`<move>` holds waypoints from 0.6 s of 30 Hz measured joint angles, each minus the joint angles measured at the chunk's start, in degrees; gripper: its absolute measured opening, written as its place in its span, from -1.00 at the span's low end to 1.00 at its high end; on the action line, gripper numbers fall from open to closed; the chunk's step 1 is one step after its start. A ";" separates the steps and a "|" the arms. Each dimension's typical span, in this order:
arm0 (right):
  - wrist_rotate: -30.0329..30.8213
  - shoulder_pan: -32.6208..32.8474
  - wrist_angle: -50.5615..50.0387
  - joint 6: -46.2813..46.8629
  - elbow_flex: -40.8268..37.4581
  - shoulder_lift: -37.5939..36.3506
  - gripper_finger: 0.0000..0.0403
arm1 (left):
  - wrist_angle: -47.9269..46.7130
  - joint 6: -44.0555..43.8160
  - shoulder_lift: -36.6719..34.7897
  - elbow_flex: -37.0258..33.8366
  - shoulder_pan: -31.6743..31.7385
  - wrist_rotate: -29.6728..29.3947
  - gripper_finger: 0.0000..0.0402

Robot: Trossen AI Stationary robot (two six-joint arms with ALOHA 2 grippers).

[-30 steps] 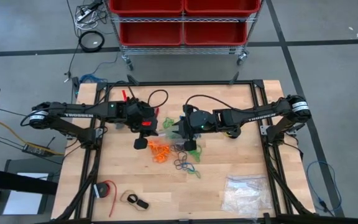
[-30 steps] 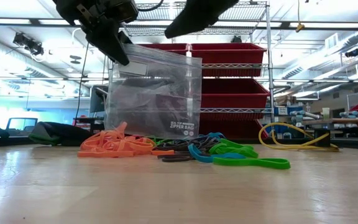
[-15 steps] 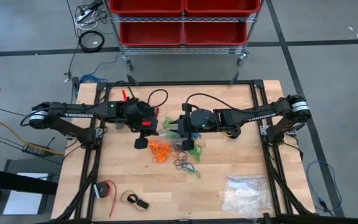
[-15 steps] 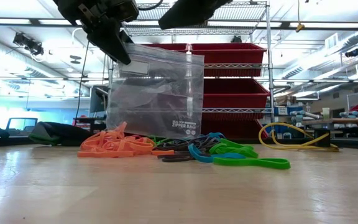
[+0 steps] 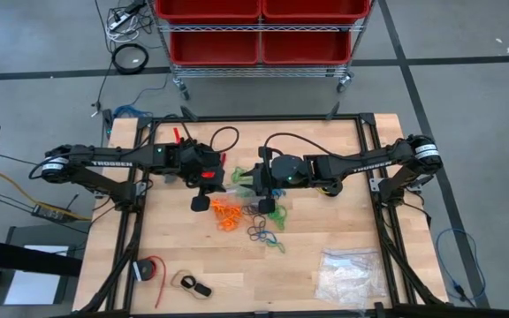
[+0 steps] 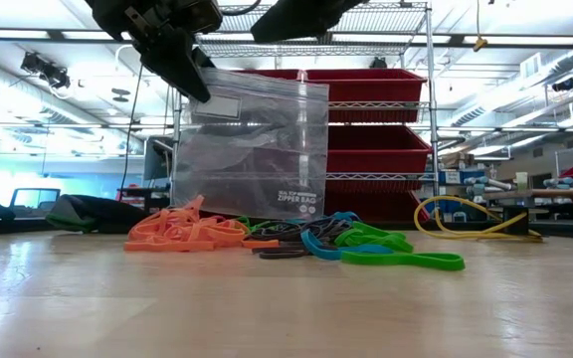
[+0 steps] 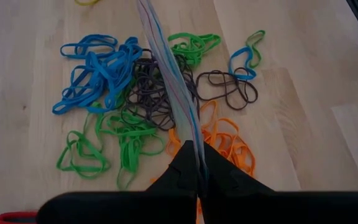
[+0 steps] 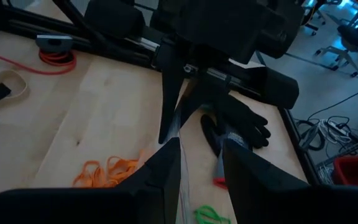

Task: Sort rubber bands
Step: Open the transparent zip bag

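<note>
The rubber bands lie in a loose pile on the table's middle: orange [image 6: 182, 231], blue [image 7: 98, 68], green [image 7: 117, 137] and black [image 7: 160, 99]. A clear zipper bag [image 6: 252, 149] hangs upright over them. My left gripper [image 7: 194, 168] is shut on the bag's top corner and shows at the upper left in the low view [image 6: 182, 75]. My right gripper [image 8: 197, 168] stands open just above the bag's other top corner [image 6: 267, 30]. The bag's thin top edge runs between its fingers, close to one of them. My left gripper pinches the bag's top edge at its left corner [image 7: 188, 140] between its two fingers, slanting down from the table's left. The bag hangs upright below the fingers, and its lower edge [image 6: 247, 211] reaches down behind the bands. Whether my right gripper touches the bag cannot be told.
A second clear bag [image 5: 350, 272] lies near the front right corner. A red roll [image 5: 148, 269] and a small looped strap [image 5: 193, 284] lie at the front left. A black glove [image 8: 241, 127] lies on the table's left part, and a shelf of red bins [image 5: 259, 31] stands beyond the far edge.
My right gripper has tipped its fingertips a little upward. The bag's right top corner has risen slightly and the bag has swung a bit toward the table's right. Its left corner stays in my left gripper.
</note>
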 joint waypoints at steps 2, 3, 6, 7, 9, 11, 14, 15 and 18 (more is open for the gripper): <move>0.00 -0.02 0.01 0.00 0.00 0.00 -0.47 | 0.02 -0.04 0.00 0.00 0.00 0.02 -0.98; 0.00 -0.02 0.14 0.00 0.00 0.00 -0.47 | 0.04 -0.05 0.00 0.00 0.00 0.02 -0.98; 0.00 -0.02 0.90 0.00 0.00 0.00 -0.47 | 0.14 -0.37 0.00 0.00 0.00 0.07 -0.98; 0.02 -0.01 0.88 0.00 0.00 0.00 -0.47 | 0.13 -0.51 0.00 0.00 0.00 0.07 -0.98; 0.00 -0.01 0.85 0.00 0.00 0.02 -0.47 | 0.07 -0.60 0.00 0.00 0.00 0.09 -0.98; 0.00 -0.02 0.87 0.00 0.00 0.02 -0.47 | 0.07 -0.72 0.00 0.00 0.00 0.09 -0.98; 0.00 -0.02 0.86 0.00 0.00 0.02 -0.47 | 0.07 -0.72 0.00 0.00 0.00 0.09 -0.98; 0.00 -0.01 0.87 0.00 0.00 0.02 -0.47 | 0.09 -0.74 0.00 0.00 0.00 0.09 -0.98; 0.00 0.00 0.85 0.00 0.00 0.02 -0.47 | 0.09 -0.74 0.00 0.00 0.00 0.09 -0.98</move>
